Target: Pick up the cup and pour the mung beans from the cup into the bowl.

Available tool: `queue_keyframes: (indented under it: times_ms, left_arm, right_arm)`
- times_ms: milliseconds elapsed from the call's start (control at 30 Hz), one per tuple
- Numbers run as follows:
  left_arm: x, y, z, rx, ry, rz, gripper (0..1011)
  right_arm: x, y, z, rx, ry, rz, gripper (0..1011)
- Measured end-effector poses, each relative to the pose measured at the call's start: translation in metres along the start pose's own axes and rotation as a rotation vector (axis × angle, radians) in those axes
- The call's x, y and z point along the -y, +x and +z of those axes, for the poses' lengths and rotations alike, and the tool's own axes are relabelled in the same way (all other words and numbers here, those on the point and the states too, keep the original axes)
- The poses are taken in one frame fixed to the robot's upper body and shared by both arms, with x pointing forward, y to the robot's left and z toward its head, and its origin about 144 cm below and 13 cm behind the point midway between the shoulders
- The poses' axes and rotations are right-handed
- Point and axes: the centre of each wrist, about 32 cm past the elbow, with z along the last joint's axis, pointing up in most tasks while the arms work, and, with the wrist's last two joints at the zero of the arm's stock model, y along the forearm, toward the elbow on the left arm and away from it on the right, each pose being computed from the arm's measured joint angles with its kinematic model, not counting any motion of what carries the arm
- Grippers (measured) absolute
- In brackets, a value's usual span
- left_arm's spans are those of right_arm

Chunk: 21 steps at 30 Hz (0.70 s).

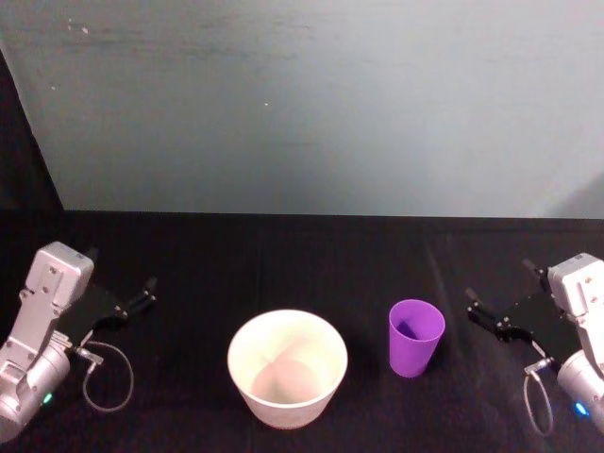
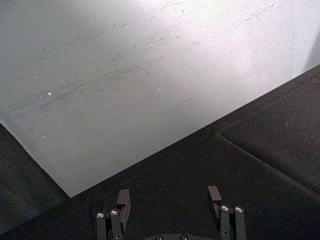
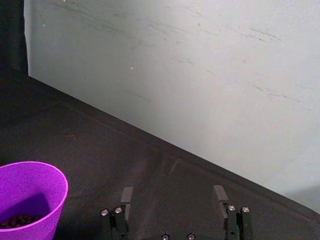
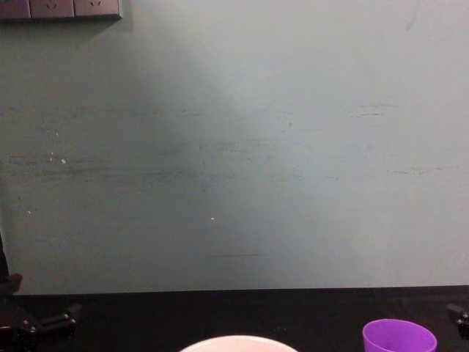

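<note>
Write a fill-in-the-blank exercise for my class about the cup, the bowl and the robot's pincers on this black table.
1. The purple cup stands on the robot's ____ side of the white bowl.
2. The mung beans lie inside the ____.
3. The left pincer and the right pincer are both ____, holding nothing.
Missing words: right; cup; open.

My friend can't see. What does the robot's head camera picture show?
A purple cup stands upright just right of a wider, empty white bowl on a black table. The left gripper and right gripper sit open at the two sides.
</note>
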Motion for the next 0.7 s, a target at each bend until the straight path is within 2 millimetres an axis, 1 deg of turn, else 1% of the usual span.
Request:
queue_keyframes:
  times_ms: [700]
  left_arm:
    - [0.0,0.0,0.0,0.0,0.0,0.0,1003]
  right_arm:
    - [0.0,0.0,0.0,0.0,0.0,0.0,1003]
